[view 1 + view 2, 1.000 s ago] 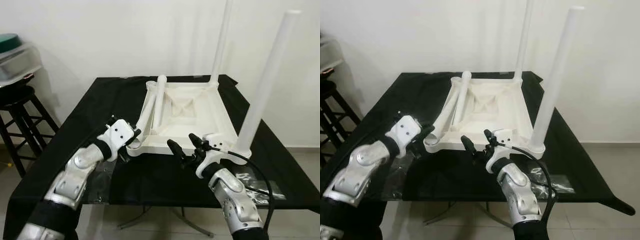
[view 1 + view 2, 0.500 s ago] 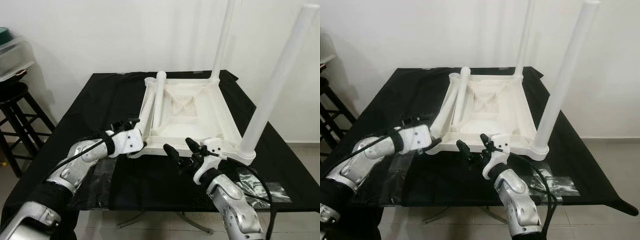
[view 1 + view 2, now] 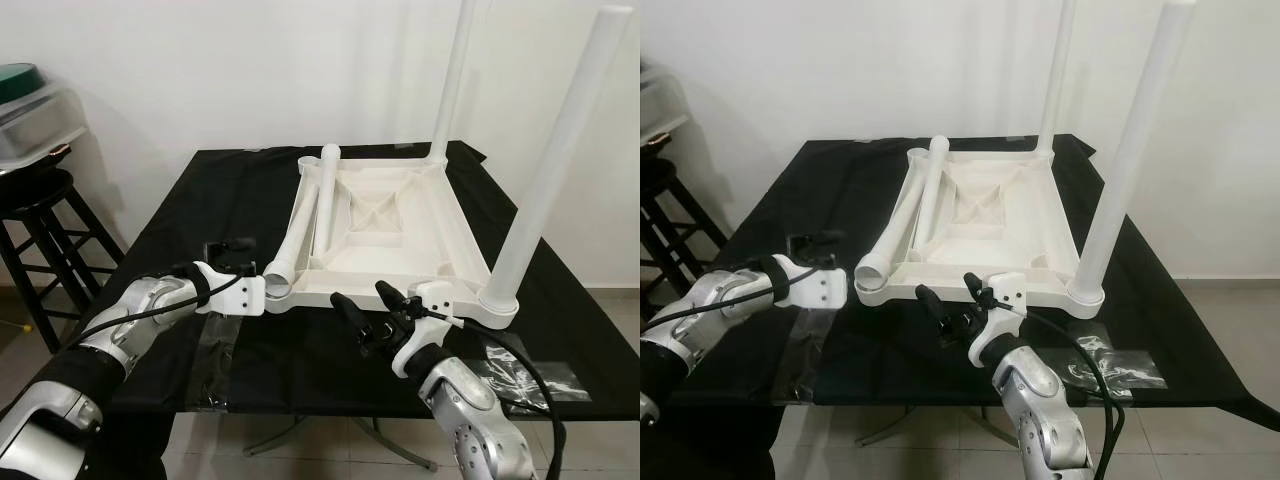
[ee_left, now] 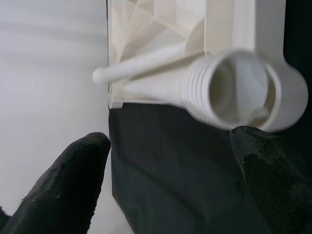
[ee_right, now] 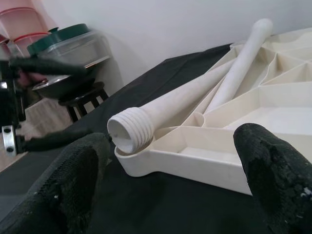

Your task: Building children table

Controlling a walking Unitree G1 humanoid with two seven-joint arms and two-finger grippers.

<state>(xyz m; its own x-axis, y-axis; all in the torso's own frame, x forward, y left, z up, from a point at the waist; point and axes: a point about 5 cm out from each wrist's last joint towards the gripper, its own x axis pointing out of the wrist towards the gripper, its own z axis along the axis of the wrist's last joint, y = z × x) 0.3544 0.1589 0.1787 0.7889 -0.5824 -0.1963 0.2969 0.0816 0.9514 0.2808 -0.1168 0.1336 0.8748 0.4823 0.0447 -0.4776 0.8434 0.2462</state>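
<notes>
Table leg (image 3: pixel 300 225) (loose, likely light, stiff, slick plastic) suits gripping near its threaded end; left gripper (image 3: pixel 232 268) and right gripper (image 3: pixel 367 312) both gape empty.

— What stands off to the side?
— A dark wooden stool (image 3: pixel 45 215) beside the worktop (image 3: pixel 200 205), against the white wall (image 3: pixel 230 70).
— Anything on it?
— A metal bowl (image 5: pixel 58 84), and over it a clear plastic container (image 3: pixel 35 118) with a green lid (image 3: pixel 18 78).
— And the worktop?
— Draped in black cloth. Clear plastic wrap (image 3: pixel 215 345) lies flat near its front edge, another crumpled piece (image 3: pixel 1110 365) toward the other side.
</notes>
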